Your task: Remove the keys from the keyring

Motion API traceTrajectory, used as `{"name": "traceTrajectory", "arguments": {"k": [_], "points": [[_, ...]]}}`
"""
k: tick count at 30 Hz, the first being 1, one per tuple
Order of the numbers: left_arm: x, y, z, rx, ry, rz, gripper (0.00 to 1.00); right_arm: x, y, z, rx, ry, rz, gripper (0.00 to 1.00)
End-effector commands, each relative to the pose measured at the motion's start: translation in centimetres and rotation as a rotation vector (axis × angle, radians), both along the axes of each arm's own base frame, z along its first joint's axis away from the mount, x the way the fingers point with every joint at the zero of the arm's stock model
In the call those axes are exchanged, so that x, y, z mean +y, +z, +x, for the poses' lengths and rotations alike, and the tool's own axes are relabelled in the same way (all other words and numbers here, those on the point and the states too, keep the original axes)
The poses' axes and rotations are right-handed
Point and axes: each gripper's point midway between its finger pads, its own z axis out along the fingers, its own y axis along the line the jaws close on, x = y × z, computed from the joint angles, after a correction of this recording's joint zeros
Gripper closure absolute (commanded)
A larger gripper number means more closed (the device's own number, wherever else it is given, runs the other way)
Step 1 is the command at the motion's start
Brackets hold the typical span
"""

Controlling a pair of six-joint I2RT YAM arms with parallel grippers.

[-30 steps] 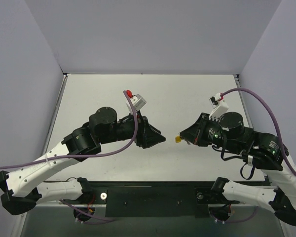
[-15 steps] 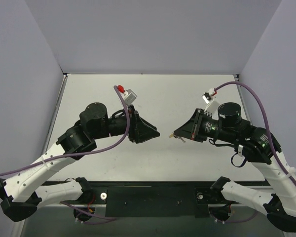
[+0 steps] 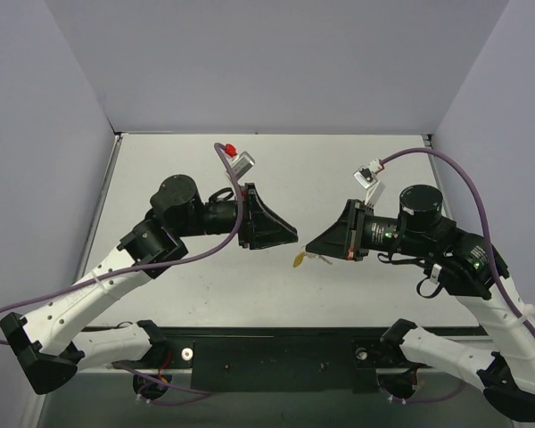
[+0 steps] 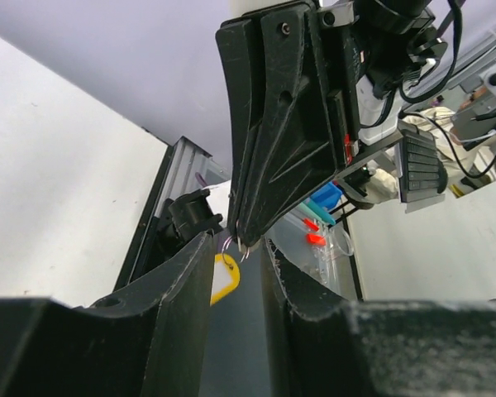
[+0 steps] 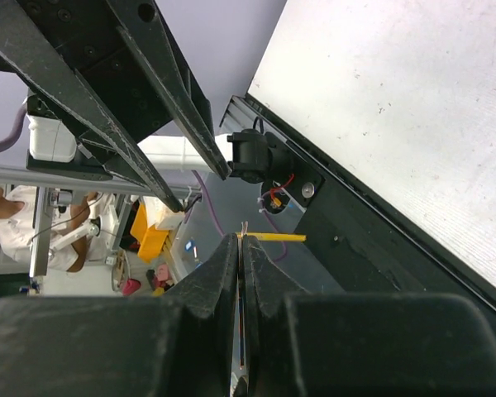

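the yellow keyring [image 3: 298,259] hangs in mid-air between both arms, long axis dangling down and leftward from the right gripper [image 3: 308,252], whose fingers are pressed together on the thin wire at its top. the key is too small to tell. the left gripper [image 3: 294,239], fingers spread, points at it from just beside. there is free room on every side, and the table [image 3: 250,294] edges lie well apart.

Top cam is getting bright, even, diffuse light, table [image 3: 339,169] reading clean white w/o glare, arms [image 3: 98,285] throwing only faint soft shadows. Wrist cams are showing near fingers [image 4: 107,331] as dark, blurry, out-of-focus masses, w/ lit bg behind looking sharper.
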Motion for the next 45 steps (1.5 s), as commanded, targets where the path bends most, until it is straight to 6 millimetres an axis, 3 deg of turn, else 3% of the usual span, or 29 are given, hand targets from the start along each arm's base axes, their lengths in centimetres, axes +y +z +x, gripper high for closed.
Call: {"name": "traceTrajectory", "arguments": {"k": [1,8,32,35,38,45], "points": [[-0.3,2.0,-0.8,-0.031,-0.069,-0.083,0.62,0.5,1.2,0.0,-0.04,0.032,0.05,1.0],[-0.9,0.7,-1.1,0.006,-0.112,-0.068,0.65,0.5,1.6,-0.2,-0.047,0.034,0.062,1.0],[-1.0,0.6,-2.7,0.008,-0.18,-0.08,0.77,0.7,2.4,0.1,-0.065,0.025,0.1,1.0],[-1.0,0.6,-2.8,0.014,-0.185,-0.085,0.82,0.7,2.3,0.2,-0.063,0.02,0.099,1.0],[-1.0,1.1,-2.8,0.011,-0.181,-0.102,1.0,0.7,2.3,0.2,-0.065,0.02,0.102,1.0],[-1.5,2.2,-1.7,0.04,-0.108,-0.129,1.0,0.4,2.3,0.9,-0.064,-0.031,0.095,1.0]]}}
